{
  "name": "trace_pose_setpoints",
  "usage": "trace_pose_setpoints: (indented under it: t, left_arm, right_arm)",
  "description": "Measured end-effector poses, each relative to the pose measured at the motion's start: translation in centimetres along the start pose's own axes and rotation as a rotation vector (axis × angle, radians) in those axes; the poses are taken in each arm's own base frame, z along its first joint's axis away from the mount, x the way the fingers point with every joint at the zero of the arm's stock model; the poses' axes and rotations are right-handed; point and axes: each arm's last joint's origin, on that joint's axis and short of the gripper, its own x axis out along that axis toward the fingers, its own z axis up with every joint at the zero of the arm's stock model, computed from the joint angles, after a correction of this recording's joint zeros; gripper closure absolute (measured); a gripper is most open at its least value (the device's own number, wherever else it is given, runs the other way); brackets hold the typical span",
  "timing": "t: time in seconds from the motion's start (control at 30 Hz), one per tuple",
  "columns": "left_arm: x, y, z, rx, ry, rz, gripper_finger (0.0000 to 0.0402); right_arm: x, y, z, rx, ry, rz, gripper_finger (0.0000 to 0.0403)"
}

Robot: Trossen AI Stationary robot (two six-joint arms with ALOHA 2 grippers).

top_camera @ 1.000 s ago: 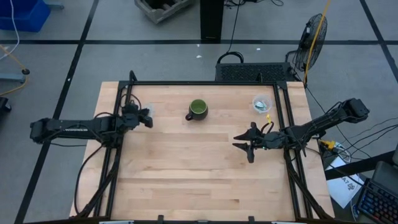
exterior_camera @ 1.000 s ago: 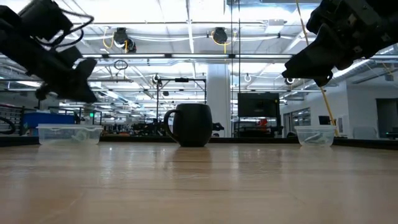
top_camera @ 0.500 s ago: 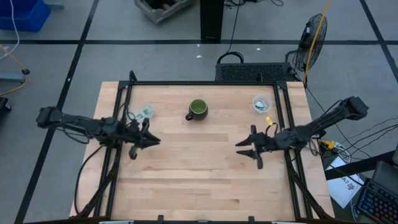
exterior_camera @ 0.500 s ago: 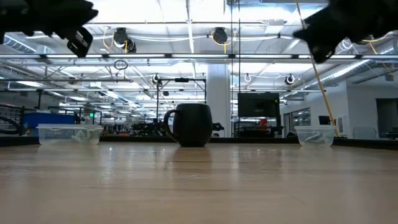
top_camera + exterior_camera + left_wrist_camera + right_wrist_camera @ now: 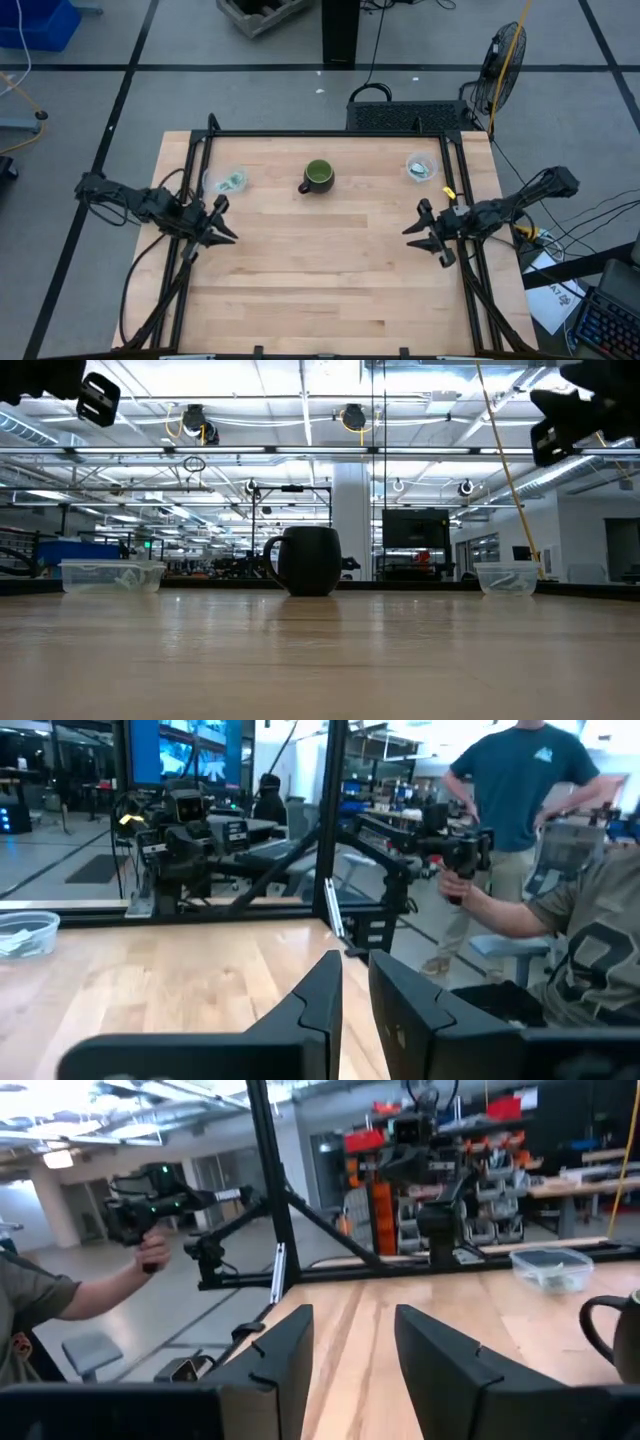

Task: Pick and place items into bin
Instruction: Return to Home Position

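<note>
— Jaws on the left arm (image 5: 150, 205): how do they stand?
— Narrow, with only a slim gap and nothing in it. They hang above the worktop (image 5: 320, 270) near its left edge, aimed toward the middle.
— And the right arm (image 5: 500, 208)?
— Its jaws stand wider and are also empty. They are near the right edge, facing the other pair across the boards.
— Where are the packets (image 5: 234, 181)?
— None lies loose on the wood. Pale scraps sit inside the left bin (image 5: 212, 183) and the right bin (image 5: 410, 165), which flank the green mug (image 5: 318, 177) along the back.
— Which way from the jaws?
— Each bin lies off to the side of its own arm's jaws, toward the back edge, near but apart. The left arm is nearer the left bin, the right arm nearer the right.
— Long axis? Pointing where?
— I cannot tell. They are too small and crumpled.
— So the coming move?
— I judge that nothing is left to pick. It is a retreat to rest, which only needs to stay clear of the bins and mug.
</note>
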Motion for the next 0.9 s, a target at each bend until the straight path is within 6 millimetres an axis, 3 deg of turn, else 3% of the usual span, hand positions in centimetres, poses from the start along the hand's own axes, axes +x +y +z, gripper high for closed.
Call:
trace_pose_setpoints:
  t: [0.13, 0.37, 0.53, 0.7, 0.9]
  left_arm:
    - [-0.8, 0.0, -0.2, 0.026, 0.010, 0.010, 0.0344]
    - [-2.6, -0.1, -0.5, 0.102, -0.028, 0.008, 0.0344]
    - [-1.9, 0.2, -2.2, 0.118, 0.001, -0.007, 0.0344]
    - [-1.1, 1.1, -5.5, 0.096, -0.003, 0.056, 0.0344]
    - [-1.1, 1.8, -5.8, 0.091, 0.019, 0.135, 0.0344]
  right_arm:
    - [-1.1, -0.2, 0.2, 0.012, -0.085, 0.014, 0.0268]
    - [-2.1, -0.4, 0.1, -0.035, -0.085, 0.012, 0.0268]
    - [-2.1, -0.4, -0.5, -0.033, -0.025, 0.030, 0.0268]
    - [-2.1, -0.6, -0.8, -0.059, 0.008, 0.000, 0.0268]
    - [-2.0, -1.7, -0.8, -0.077, 0.000, -0.129, 0.0268]
